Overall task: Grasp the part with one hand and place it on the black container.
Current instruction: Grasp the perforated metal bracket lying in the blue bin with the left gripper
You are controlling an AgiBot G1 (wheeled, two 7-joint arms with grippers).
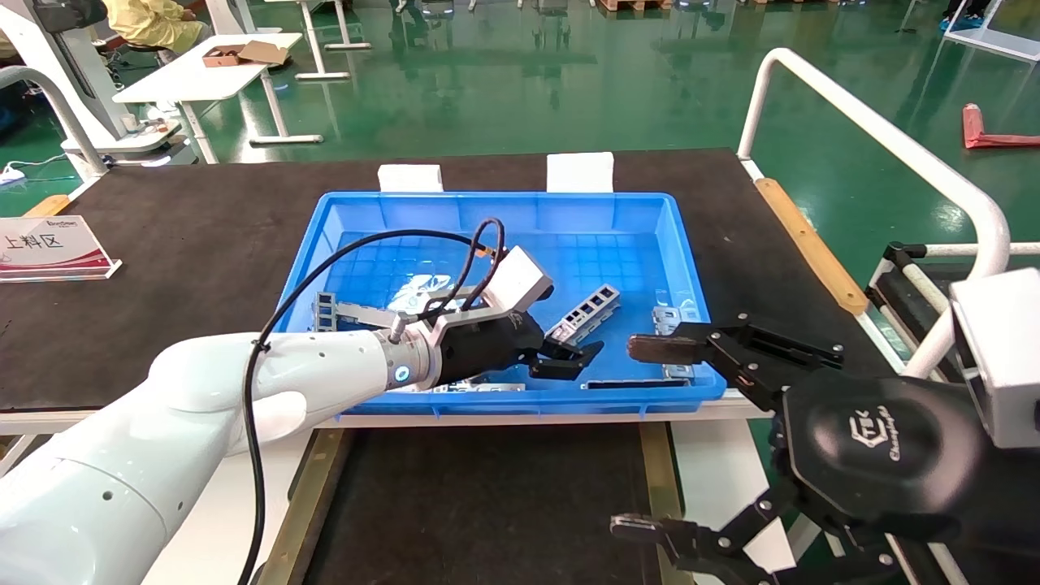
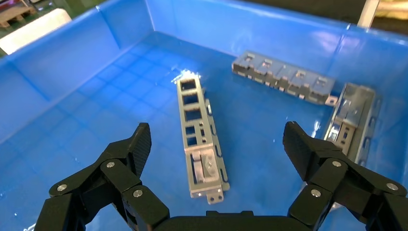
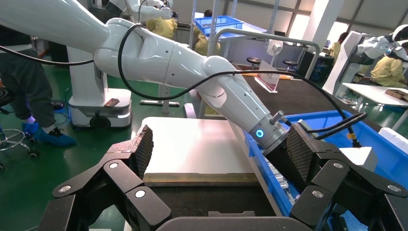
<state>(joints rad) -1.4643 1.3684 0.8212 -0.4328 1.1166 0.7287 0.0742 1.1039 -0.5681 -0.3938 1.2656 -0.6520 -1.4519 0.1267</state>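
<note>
The part point(image 1: 583, 311) is a slim silver-grey ladder-like bar lying flat in the blue bin point(image 1: 504, 207), right of centre. My left gripper point(image 1: 573, 359) hovers just in front of its near end, open and empty. In the left wrist view the part point(image 2: 199, 139) lies on the bin floor between and below the spread fingers point(image 2: 139, 144) of my left gripper point(image 2: 219, 144), untouched. The black container point(image 1: 487, 504) with brass side rails lies in front of the bin. My right gripper point(image 1: 650, 439) is open and empty above the container's right edge point(image 3: 207, 197).
Other grey metal parts lie in the bin at the left point(image 1: 357, 313), the right point(image 1: 670, 321) and along the front wall point(image 1: 479, 387); two show in the left wrist view point(image 2: 284, 79). A sign point(image 1: 49, 248) stands at the left. A white rail point(image 1: 877, 130) borders the right.
</note>
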